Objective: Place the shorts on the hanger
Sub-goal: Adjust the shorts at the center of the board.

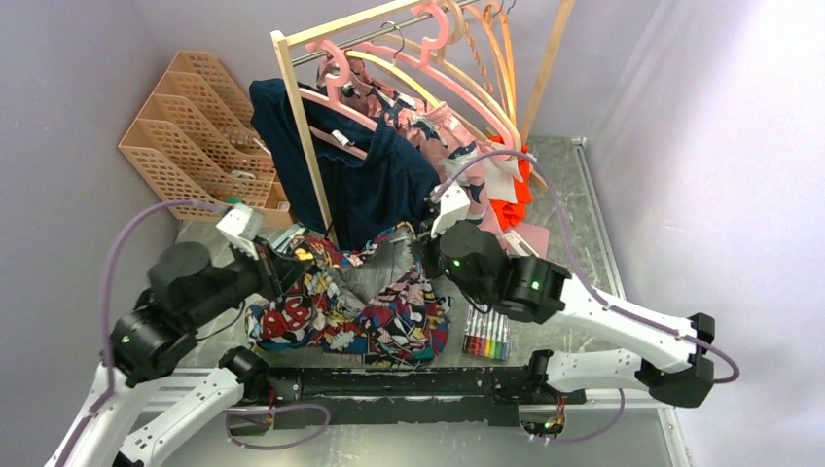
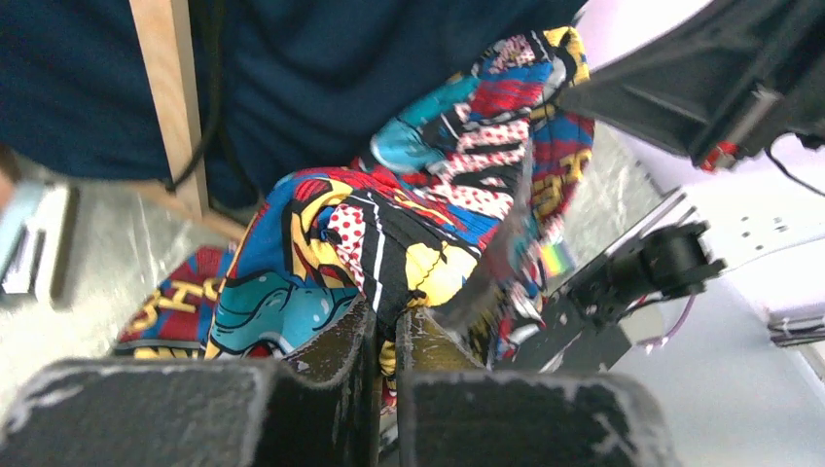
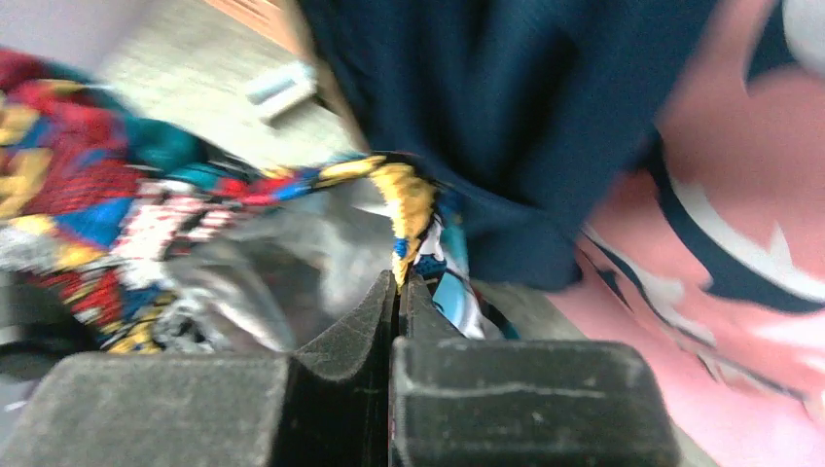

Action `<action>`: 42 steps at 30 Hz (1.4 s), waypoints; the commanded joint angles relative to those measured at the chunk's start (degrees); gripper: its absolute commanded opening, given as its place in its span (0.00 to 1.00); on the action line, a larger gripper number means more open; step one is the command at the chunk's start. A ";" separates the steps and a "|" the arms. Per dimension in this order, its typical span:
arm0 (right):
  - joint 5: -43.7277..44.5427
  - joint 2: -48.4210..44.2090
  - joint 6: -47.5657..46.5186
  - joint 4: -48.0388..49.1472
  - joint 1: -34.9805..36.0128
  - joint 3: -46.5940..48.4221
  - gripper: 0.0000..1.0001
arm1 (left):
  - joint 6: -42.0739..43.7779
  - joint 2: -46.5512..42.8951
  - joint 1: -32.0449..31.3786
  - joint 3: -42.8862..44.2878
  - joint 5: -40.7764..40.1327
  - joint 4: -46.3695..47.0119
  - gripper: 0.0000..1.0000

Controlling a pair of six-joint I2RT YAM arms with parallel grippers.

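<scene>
The comic-print shorts (image 1: 350,313) lie bunched on the table in front of the rack, with their upper edge lifted between my two grippers. My left gripper (image 1: 292,255) is shut on the left part of that edge; the left wrist view shows fabric pinched between its jaws (image 2: 386,316). My right gripper (image 1: 425,238) is shut on the right part, with a yellow-and-blue fold in its jaws (image 3: 399,277). The pale-pink hanger (image 1: 465,83) hangs on the rack rail, above and behind both grippers.
A navy garment (image 1: 375,180) and a pink patterned garment (image 3: 739,243) hang just behind the grippers. The wooden rack post (image 1: 302,136) stands by the left gripper. Peach file trays (image 1: 195,126) stand at the back left. Markers (image 1: 486,341) lie right of the shorts. An orange cloth (image 1: 506,204) hangs at the back right.
</scene>
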 commanded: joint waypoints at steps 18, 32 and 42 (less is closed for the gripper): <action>-11.37 -2.83 19.96 2.06 -7.73 -21.03 0.55 | -20.61 5.39 0.47 -25.78 -6.47 13.85 0.07; -8.68 -0.34 35.01 -5.95 0.89 -30.77 0.74 | -21.94 5.45 0.50 -27.31 -9.08 14.01 0.07; 0.82 1.89 40.78 2.57 -0.73 -34.17 0.67 | -21.66 4.82 0.48 -25.79 -10.34 11.27 0.07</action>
